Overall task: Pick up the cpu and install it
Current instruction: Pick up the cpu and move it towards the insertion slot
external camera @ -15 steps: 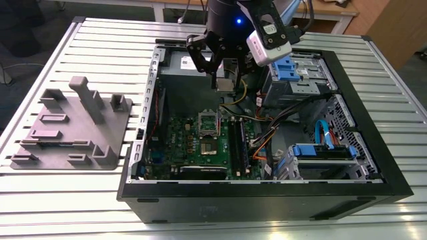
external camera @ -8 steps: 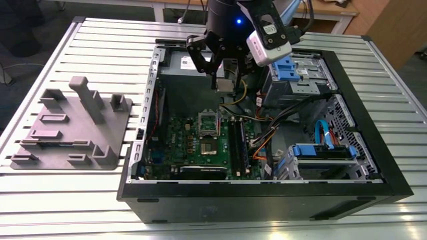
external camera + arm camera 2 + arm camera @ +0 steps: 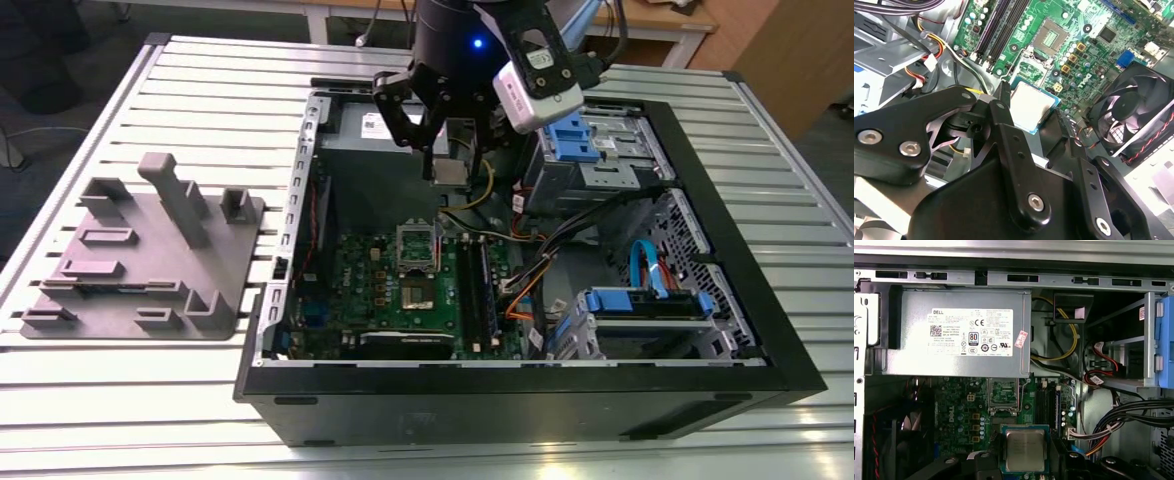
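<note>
Silvery-grey metal tops the cpu [image 3: 1034, 106], which is pinched at two opposite edges between the black fingers [image 3: 1000, 114] of the gripper [image 3: 451, 166]. The fingers are closed just to the width of the chip. In the exterior view the cpu hangs in the air above the open computer case [image 3: 534, 405]. The green board [image 3: 387, 300] lies at six o'clock from it, and the grey tray [image 3: 134, 270] stands on the table at about eight o'clock.

The claw [image 3: 449, 168] grips the cpu [image 3: 453, 174] above the open case's [image 3: 534, 405] green motherboard [image 3: 380, 300].
</note>
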Motion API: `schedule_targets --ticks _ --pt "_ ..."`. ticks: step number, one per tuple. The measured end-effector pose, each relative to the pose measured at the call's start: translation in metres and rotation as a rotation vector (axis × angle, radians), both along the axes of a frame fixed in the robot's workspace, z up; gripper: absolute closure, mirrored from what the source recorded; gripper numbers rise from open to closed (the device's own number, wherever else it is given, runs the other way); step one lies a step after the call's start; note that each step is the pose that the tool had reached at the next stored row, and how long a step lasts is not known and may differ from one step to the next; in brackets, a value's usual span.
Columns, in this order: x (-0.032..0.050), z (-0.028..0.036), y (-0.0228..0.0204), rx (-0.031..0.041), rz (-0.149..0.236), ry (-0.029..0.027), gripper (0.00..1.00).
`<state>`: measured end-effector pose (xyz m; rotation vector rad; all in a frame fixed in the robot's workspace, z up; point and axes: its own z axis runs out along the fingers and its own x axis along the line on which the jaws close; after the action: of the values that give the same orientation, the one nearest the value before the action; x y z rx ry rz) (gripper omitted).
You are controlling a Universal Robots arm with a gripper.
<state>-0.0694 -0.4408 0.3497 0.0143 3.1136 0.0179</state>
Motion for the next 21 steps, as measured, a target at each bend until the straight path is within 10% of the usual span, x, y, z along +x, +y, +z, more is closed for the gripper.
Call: schedule_targets --ticks 21 --pt "-0.0053 -0.0061 -0.0051 -0.0001 0.000 -0.0001 0.53"
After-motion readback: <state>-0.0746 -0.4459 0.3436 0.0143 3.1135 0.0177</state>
